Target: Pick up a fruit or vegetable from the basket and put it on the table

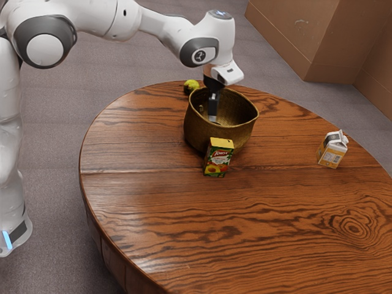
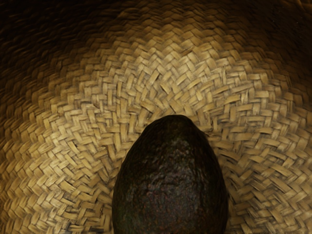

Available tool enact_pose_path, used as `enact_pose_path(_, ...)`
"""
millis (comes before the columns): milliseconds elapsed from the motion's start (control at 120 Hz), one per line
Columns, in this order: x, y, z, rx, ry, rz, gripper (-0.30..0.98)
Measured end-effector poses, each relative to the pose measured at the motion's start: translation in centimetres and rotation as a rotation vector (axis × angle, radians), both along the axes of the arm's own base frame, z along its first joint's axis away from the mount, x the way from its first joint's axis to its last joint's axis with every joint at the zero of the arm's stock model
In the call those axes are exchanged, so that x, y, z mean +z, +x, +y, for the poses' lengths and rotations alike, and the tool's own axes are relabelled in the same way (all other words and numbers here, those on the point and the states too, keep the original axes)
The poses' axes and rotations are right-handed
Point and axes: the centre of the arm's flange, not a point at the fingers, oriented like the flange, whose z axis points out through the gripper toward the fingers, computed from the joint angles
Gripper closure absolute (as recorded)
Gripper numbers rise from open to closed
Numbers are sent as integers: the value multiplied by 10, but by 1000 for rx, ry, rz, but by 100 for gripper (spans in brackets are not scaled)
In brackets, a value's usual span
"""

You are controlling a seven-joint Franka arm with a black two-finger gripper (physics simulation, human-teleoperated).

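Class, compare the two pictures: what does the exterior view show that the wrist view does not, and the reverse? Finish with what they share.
Exterior view: the table, the small printed carton in front of the basket, the white-and-yellow carton toward the exterior view's right, a yellow-green thing beyond the basket, and the gripper reaching in.

Wrist view: a dark, bumpy-skinned avocado and the weave's zigzag pattern close up.

Both: the basket's inside.
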Motion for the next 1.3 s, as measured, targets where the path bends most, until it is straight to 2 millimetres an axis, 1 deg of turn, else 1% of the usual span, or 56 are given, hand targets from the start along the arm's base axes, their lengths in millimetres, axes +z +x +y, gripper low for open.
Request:
enact_pose_path(83, -2, 0, 3, -18, -6, 0, 0)
enact_pose_path(175, -9, 3, 6, -37, -2, 7, 0)
enact_pose_path(342, -14, 8, 3, -80, 7, 0, 0)
enact_pose_path(400, -19, 10, 3, -90, 9, 1, 0)
enact_pose_path(617, -28, 13, 8, -107, 11, -8, 0)
enact_pose_path(925, -53, 12, 6, -125, -10, 12, 0)
enact_pose_path(1300, -72, 19, 8, -138, -4, 17, 0)
